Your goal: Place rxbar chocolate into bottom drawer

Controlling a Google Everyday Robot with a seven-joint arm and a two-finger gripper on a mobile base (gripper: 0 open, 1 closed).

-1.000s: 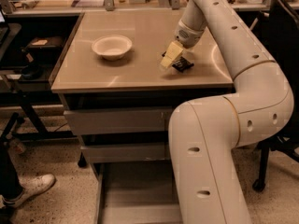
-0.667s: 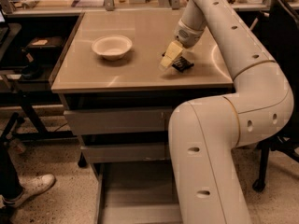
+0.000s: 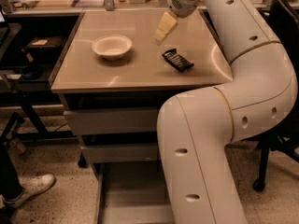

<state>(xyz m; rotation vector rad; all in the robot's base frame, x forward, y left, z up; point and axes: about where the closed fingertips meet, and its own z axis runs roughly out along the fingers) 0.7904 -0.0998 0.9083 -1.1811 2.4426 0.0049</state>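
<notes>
Rxbar chocolate (image 3: pixel 177 60): one, on tabletop (image 3: pixel 140 76); end effector (image 3: pixel 159 38) above-left; one bowl (image 3: pixel 111 46).

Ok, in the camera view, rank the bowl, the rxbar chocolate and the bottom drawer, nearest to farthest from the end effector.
The end effector hovers over the tabletop.
1. rxbar chocolate, just right of it.
2. white bowl, farther left.
3. bottom drawer, open, lowest down.

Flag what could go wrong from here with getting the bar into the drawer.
The rxbar chocolate lies flat on the table, unheld, and the gripper hangs clear of it; a grasp may slip or nudge it toward the front edge. The arm covers the right of the open bottom drawer, so the descent looks cramped.
</notes>
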